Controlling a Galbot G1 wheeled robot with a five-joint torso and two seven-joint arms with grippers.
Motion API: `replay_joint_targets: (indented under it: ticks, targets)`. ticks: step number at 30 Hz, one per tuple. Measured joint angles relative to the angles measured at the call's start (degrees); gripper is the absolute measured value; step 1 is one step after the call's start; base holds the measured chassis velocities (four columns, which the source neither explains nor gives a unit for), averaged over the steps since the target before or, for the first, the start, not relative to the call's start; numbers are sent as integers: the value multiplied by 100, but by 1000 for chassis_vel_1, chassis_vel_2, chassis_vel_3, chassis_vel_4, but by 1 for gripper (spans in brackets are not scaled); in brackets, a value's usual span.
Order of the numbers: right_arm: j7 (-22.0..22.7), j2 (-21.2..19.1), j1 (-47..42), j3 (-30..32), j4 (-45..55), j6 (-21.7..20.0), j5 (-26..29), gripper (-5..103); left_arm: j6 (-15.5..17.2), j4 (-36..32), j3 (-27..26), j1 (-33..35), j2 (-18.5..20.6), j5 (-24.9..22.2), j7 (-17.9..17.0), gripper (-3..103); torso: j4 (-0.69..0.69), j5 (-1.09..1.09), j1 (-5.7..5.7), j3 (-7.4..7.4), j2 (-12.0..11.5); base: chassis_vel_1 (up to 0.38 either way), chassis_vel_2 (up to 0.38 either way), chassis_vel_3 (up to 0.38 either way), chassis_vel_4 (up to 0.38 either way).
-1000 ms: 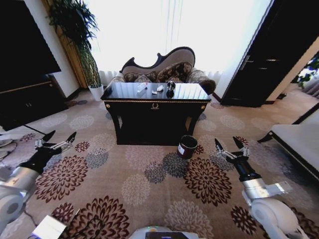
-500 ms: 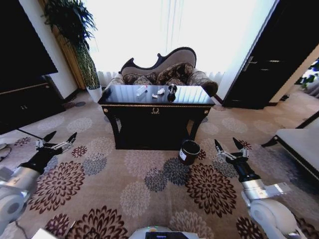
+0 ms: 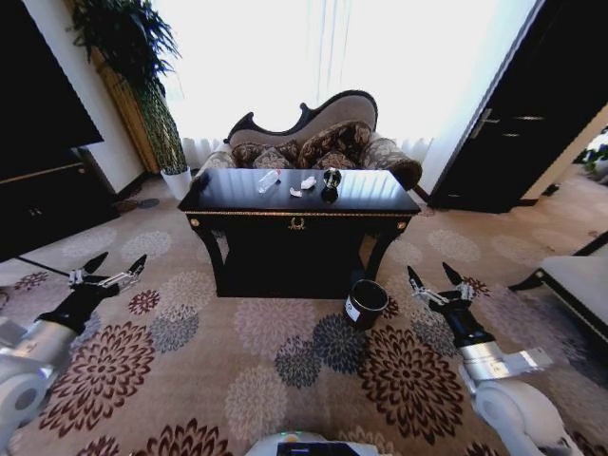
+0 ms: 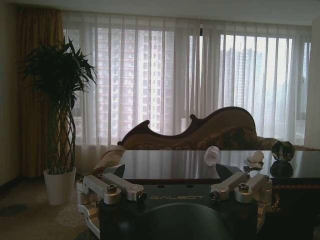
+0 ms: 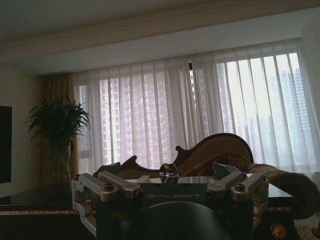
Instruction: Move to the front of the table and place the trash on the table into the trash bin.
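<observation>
Closer now than half a second ago: whole head view has shifted, so the base has driven toward the table [image 3: 299, 204]; trash looks unmoved on its top. Left gripper [image 3: 106, 270] and right gripper [image 3: 437, 282] hang low over the carpet [image 3: 237, 351], fingers spread, empty, well short of the table. Clear bottle [image 3: 269, 180] lies on its side, long axis slanting away toward the sofa [image 3: 318, 138]. Two white wads [image 3: 304, 184] sit beside it; dark round piece [image 3: 331, 178] just right. Trash bin [image 3: 365, 303], black, pale rim, stands at the table's front right leg, upright.
</observation>
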Motion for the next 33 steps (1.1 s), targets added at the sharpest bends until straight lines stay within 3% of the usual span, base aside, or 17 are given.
replay_joint_targets:
  ticks: [33]
  targets:
    - [5,60,5,-39,18,3,-60,100,3,21,1,45,-23,-22,5,100,0,0,1,0,-1,-178,172,176,-167]
